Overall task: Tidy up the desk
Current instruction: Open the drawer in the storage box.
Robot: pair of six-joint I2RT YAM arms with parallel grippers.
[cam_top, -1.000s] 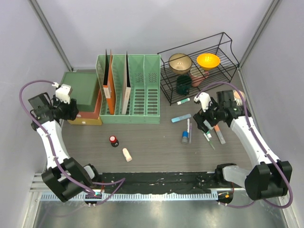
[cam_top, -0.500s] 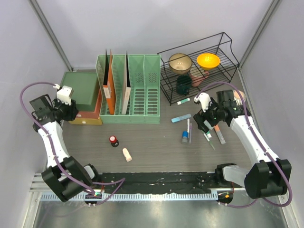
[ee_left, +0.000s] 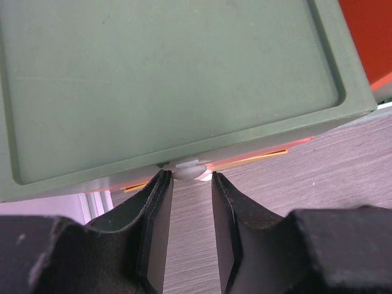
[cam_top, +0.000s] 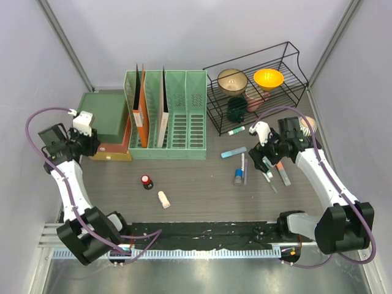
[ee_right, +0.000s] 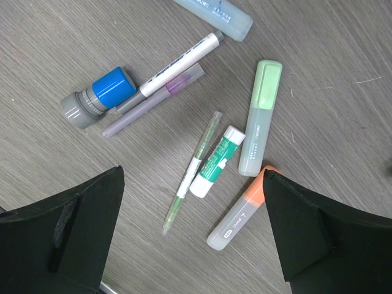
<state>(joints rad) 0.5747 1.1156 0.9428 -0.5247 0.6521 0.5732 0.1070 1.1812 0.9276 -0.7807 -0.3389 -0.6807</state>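
Observation:
The desk (cam_top: 196, 177) is a dark wood-grain top. At its left, a flat green box (ee_left: 171, 79) lies on a red and yellow stack. My left gripper (ee_left: 187, 184) reaches that stack's front edge, its fingertips closed narrowly on either side of a small white knob on the green box's front. In the top view the left gripper (cam_top: 86, 144) sits at the stack's near left corner. My right gripper (ee_right: 193, 177) hovers wide open over scattered pens: a green highlighter (ee_right: 260, 116), an orange highlighter (ee_right: 239, 217), a green-white glue stick (ee_right: 217, 160) and a thin green pen (ee_right: 193, 171).
A green slotted file rack (cam_top: 168, 116) with upright folders stands at the back. A black wire rack (cam_top: 257, 92) holds bowls at the back right. A red-capped bottle (cam_top: 146, 181) and a beige piece (cam_top: 163, 199) lie front left. A blue-capped grey item (ee_right: 101, 98) and white marker (ee_right: 177, 61) lie nearby.
The left gripper's jaws have narrowed at the stack's edge and that arm has eased slightly right. The right arm has barely shifted and stays wide open.

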